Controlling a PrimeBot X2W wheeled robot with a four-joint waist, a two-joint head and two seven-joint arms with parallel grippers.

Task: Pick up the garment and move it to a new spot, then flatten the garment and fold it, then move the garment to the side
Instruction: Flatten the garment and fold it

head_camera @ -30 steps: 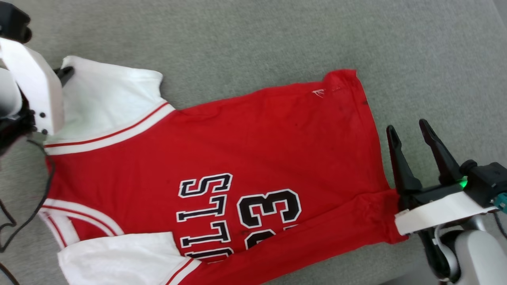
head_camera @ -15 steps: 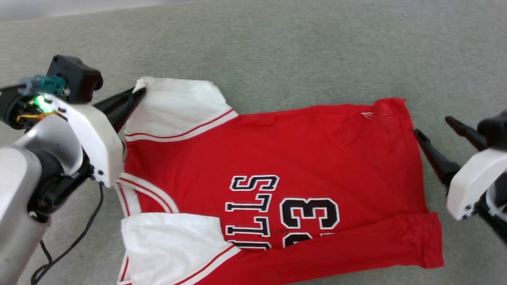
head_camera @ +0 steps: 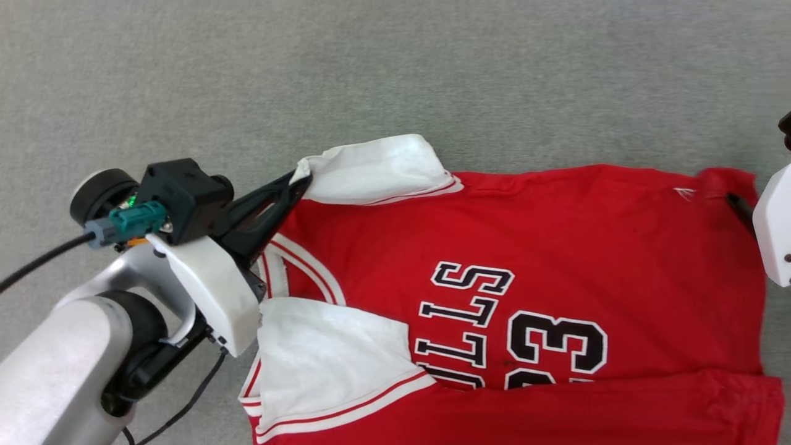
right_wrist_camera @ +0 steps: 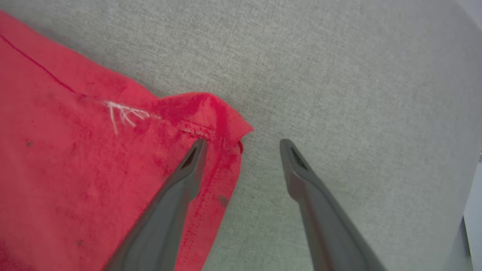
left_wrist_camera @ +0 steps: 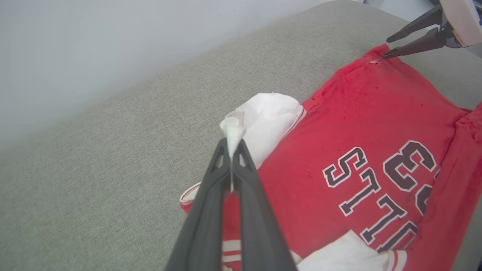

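The garment (head_camera: 556,247), a red jersey with white sleeves and black lettering, lies spread on the grey cushion. My left gripper (head_camera: 300,179) is shut on the edge of the far white sleeve (head_camera: 377,170), which is raised and bunched. The left wrist view has the fingertips (left_wrist_camera: 236,148) pinching that white fabric (left_wrist_camera: 232,130). My right gripper (right_wrist_camera: 243,145) is open at the garment's far hem corner (right_wrist_camera: 211,113), one finger over the red cloth and one over bare cushion. In the head view one right finger (head_camera: 740,208) shows at the right edge.
Grey fabric cushion (head_camera: 395,74) stretches beyond the garment. A pale wall (left_wrist_camera: 75,45) rises behind the cushion's far edge. A black cable (head_camera: 37,266) trails from my left wrist. The near white sleeve (head_camera: 327,358) lies flat beside my left forearm.
The head view has shifted. My left gripper, shut on the far sleeve's edge, has lifted and bunched it. My right gripper has gone from beside the hem to its far corner.
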